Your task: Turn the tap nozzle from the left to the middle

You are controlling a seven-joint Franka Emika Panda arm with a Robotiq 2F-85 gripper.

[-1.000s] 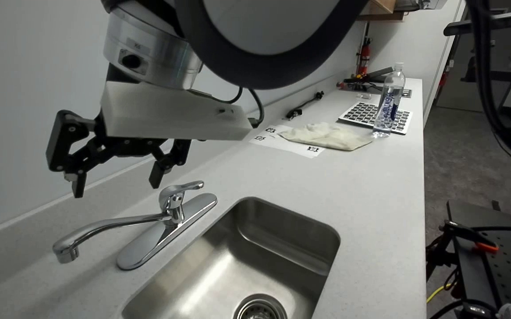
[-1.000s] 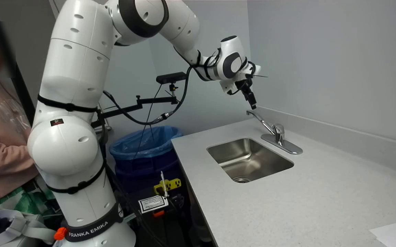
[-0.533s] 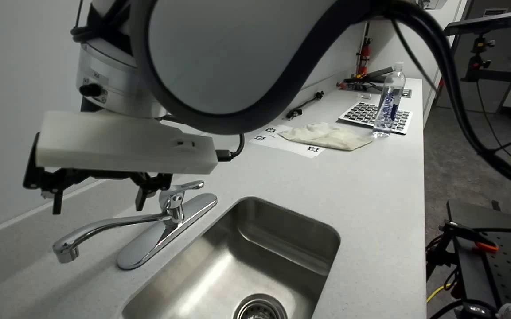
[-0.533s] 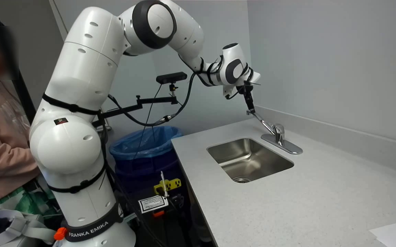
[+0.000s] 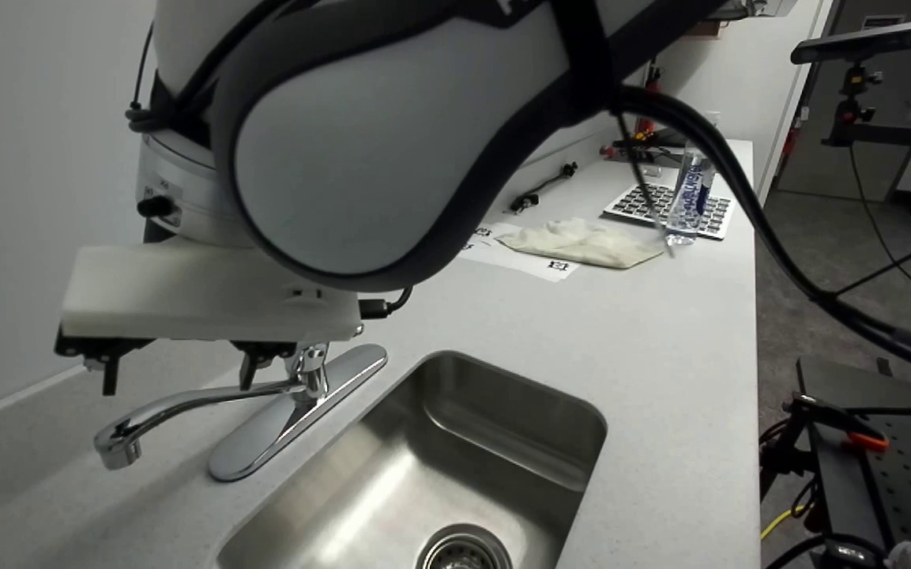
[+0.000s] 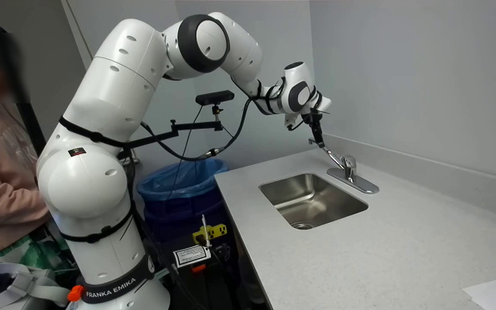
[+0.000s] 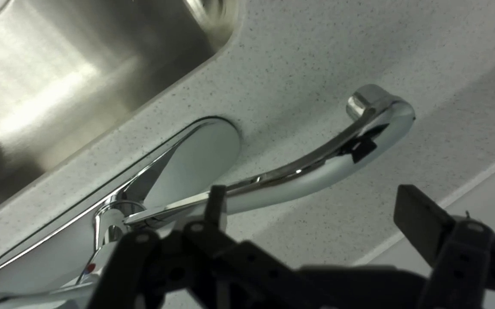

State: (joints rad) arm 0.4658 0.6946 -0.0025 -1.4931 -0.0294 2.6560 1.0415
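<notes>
The tap nozzle (image 5: pixel 186 401) is a slim curved chrome tube with a downturned tip. It points away from the sink's bowl, over the counter along the wall; it also shows in an exterior view (image 6: pixel 332 156) and the wrist view (image 7: pixel 290 184). The faucet body (image 6: pixel 349 164) stands on a chrome base plate (image 5: pixel 254 450). My gripper (image 5: pixel 178 383) is open and empty, fingers pointing down, just above the nozzle. In the wrist view my gripper (image 7: pixel 314 195) has one finger overlapping the nozzle near the faucet body, the other toward the wall. Whether a finger touches is unclear.
The steel sink (image 5: pixel 502 427) lies beside the faucet. The wall's backsplash (image 6: pixel 437 168) runs close behind it. A cloth (image 5: pixel 581 243), a water bottle (image 5: pixel 688 201) and a keyboard-like panel (image 5: pixel 637 201) are farther along the counter. A blue-lined bin (image 6: pixel 179 183) stands past the counter's end.
My gripper has come down from above to just over the nozzle and stayed open. In the last half second it moved slightly lower and toward the faucet body. The nozzle has not moved.
</notes>
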